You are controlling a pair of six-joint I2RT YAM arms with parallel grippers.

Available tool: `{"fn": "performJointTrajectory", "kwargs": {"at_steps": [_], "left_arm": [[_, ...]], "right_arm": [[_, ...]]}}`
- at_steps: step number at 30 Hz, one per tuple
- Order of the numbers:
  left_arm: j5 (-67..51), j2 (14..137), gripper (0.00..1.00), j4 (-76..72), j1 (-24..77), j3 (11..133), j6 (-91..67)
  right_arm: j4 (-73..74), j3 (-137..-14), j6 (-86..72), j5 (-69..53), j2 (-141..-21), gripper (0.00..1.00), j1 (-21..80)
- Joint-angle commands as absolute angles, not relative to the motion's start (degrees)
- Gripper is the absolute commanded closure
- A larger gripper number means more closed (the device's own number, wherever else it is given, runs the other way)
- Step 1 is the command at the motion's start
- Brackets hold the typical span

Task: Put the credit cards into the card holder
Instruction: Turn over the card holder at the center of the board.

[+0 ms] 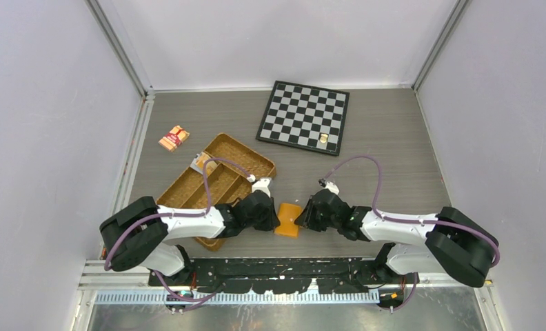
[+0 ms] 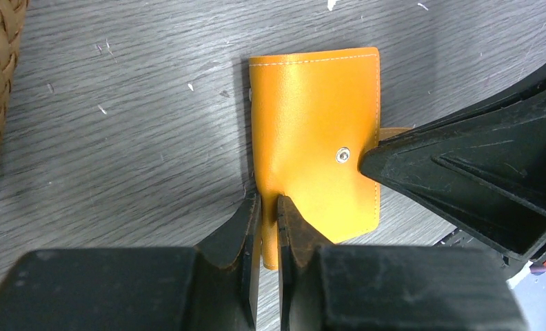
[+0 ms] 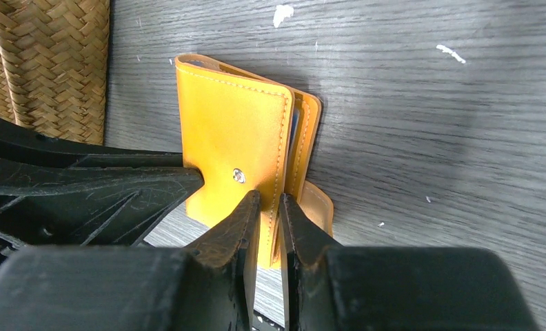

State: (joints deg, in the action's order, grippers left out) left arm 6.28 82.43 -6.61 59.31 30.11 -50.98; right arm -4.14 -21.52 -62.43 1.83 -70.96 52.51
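The orange card holder [image 1: 287, 219] lies on the table between my two grippers, its metal snap [image 2: 343, 156] facing the left wrist camera. My left gripper [image 2: 269, 203] is shut on the holder's lower left edge. From the opposite side, my right gripper [image 3: 270, 200] is closing on the stitched edge of the front flap [image 3: 229, 117]. The flaps are slightly parted, and a thin blue sliver of a credit card [image 3: 294, 134] shows between them. No other credit cards are in view. From above, the left gripper [image 1: 276, 215] and right gripper [image 1: 301, 217] meet at the holder.
The brown woven divided tray [image 1: 218, 181] lies beneath the left arm, close to the holder. At the back stands a chessboard [image 1: 303, 116] with a small gold piece [image 1: 323, 138]. A red-and-tan packet [image 1: 174, 137] lies at the far left.
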Motion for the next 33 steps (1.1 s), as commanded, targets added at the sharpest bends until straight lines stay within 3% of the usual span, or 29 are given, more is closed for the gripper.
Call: {"fn": "performJointTrajectory", "kwargs": {"at_steps": [1, 21, 33], "left_arm": [[4.6, 87.0, 1.0, -6.9, 60.3, 29.8, -51.3], [4.7, 87.8, 1.0, -5.6, 60.4, 30.9, -51.2], [4.1, 86.3, 1.0, -7.5, 60.4, 29.8, -51.3]], "right_arm": [[-17.1, -21.3, -64.1, -4.0, -72.0, 0.8, 54.1], [-14.1, -23.8, -63.1, -4.7, -65.1, 0.88, 54.1], [-20.4, -22.6, -62.3, -7.3, -69.8, 0.88, 54.4]]}}
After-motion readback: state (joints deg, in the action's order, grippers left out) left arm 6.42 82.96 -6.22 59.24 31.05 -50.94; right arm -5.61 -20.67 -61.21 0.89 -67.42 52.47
